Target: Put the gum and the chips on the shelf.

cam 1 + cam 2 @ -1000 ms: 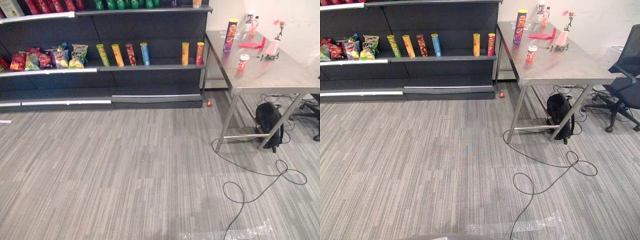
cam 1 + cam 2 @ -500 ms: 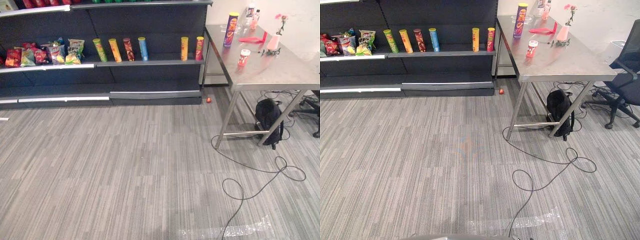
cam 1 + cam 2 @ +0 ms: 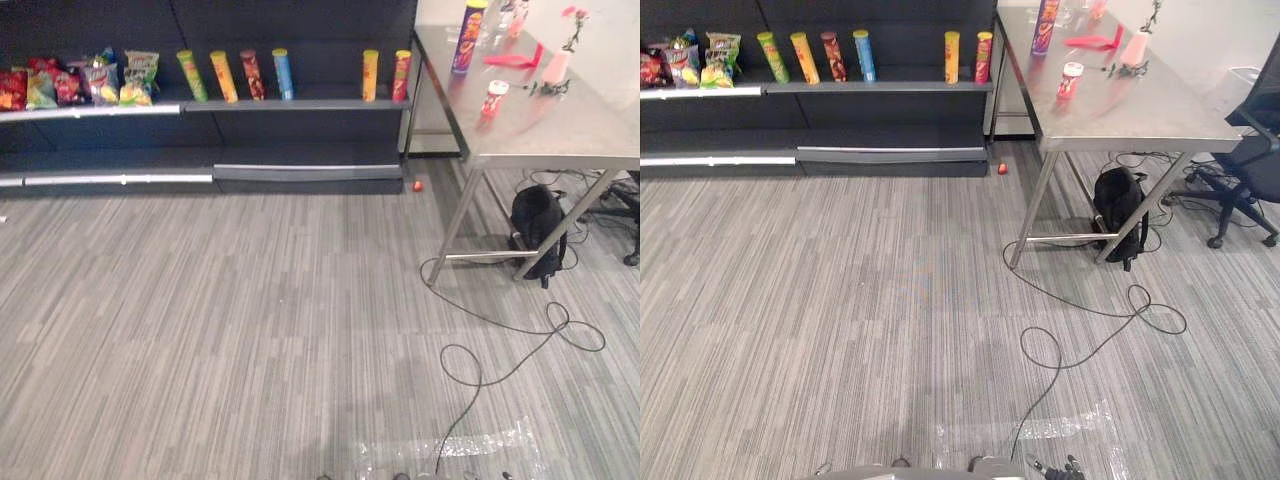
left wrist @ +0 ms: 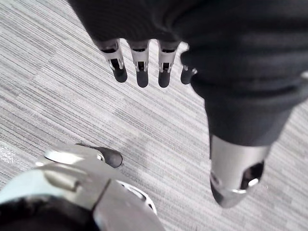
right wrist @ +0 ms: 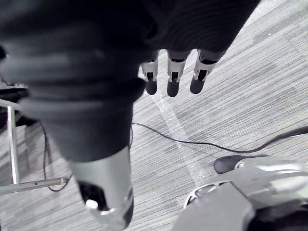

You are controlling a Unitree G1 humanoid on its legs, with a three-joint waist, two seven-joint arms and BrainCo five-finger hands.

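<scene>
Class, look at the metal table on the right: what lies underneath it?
Under the metal table a black backpack sits by its legs, with cables behind it. The tabletop does not cover the floor behind the backpack, so the cables there can be seen.

Even light — perhaps tabletop (image 3: 560, 130) glare

- Table (image 3: 585, 135): brushed metal, dull sheen, faint reflections.
- Floor (image 3: 250, 330): grey carpet, matt, ribbed weave.
- Shelf (image 3: 300, 103): dark, matt, smooth panels.
- Snack bags (image 3: 100, 82): glossy, crinkled film.
- Backpack (image 3: 535, 215): black cloth, matt.
</scene>
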